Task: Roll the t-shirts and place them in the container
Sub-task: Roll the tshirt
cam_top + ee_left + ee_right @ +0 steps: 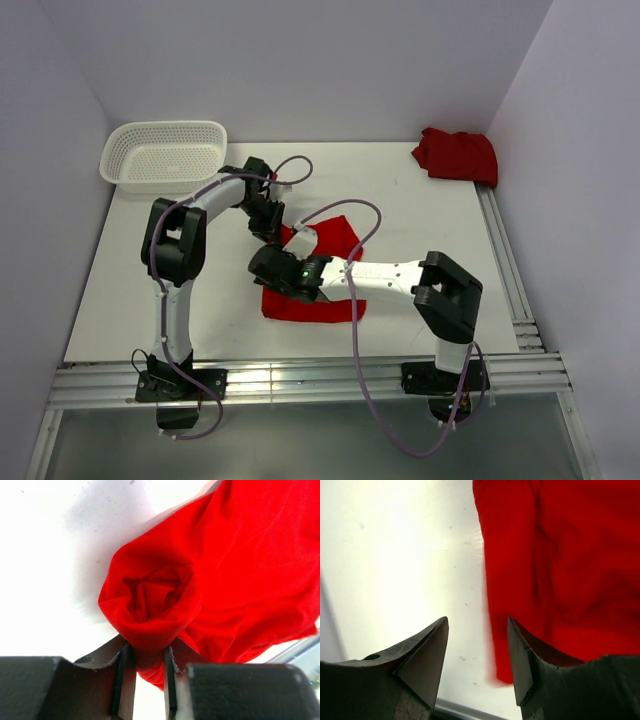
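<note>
1. By my judgement the task is at an early stage. One bright red short-sleeved t-shirt of thin soft fabric lies mostly flat in the middle of the white table, under both arms. Only its far-left corner is gathered into a loose curl, so no proper roll is formed yet.
2. The second bright red t-shirt sits in a crumpled heap at the far right corner, well apart from both arms and not rolled. The white plastic mesh basket stands at the far left corner.
3. The left gripper is clamped on the middle shirt. A bunched fold of fabric is pinched between its nearly closed jaws, and the curl bulges just beyond them.
4. The right gripper has its fingers apart and holds nothing. It hangs at the shirt's edge, which appears just beside one finger. I cannot tell whether that finger touches the cloth.
</note>
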Controlling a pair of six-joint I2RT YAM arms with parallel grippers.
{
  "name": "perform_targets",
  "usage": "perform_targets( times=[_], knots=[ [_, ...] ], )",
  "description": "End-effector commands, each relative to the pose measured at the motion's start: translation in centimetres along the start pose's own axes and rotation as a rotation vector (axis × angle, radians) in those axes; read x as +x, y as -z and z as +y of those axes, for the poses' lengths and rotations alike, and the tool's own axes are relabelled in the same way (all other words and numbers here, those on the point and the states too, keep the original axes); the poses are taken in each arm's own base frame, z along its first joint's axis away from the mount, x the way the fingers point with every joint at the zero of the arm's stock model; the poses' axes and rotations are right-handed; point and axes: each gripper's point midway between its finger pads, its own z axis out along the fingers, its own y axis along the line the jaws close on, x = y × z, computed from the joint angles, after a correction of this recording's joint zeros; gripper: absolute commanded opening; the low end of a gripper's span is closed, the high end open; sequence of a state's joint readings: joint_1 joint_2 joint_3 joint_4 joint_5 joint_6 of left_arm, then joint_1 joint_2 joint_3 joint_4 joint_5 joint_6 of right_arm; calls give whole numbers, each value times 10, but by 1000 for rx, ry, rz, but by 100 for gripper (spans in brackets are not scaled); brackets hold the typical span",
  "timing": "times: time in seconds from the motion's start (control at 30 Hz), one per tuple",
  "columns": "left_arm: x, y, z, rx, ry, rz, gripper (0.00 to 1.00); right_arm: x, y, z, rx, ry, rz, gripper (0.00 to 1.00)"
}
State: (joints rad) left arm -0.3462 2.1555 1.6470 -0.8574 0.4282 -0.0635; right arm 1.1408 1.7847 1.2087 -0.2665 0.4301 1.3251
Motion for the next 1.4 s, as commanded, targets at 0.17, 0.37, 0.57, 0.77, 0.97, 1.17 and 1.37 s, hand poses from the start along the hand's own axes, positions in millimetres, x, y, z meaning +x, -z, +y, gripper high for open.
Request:
perform_targets(
  times=[0.17, 0.37, 0.57, 0.77, 0.97, 1.17, 1.37],
  knots=[
    [-1, 2, 15, -168, -42, 23, 19, -17, 12, -40, 390, 332, -154, 56],
    [3, -3, 17, -191, -42, 41, 19, -14, -4, -15, 333, 386, -171, 53],
    [3, -7, 18, -204, -43, 52, 20, -18, -10, -6, 383, 449, -204, 52],
    [3, -9, 19, -206, -41, 58, 20, -11, -17, 2, 372, 478, -201, 52],
    [2, -8, 15, -196, -44, 58, 22, 3, -34, -9, 396, 500, -172, 52],
    [3, -9, 16, -198, -48, 66, 23, 13, -38, -30, 445, 502, -139, 52],
    [1, -9, 14, -188, -55, 63, 31, 23, -38, -56, 498, 513, -98, 53]
  ],
)
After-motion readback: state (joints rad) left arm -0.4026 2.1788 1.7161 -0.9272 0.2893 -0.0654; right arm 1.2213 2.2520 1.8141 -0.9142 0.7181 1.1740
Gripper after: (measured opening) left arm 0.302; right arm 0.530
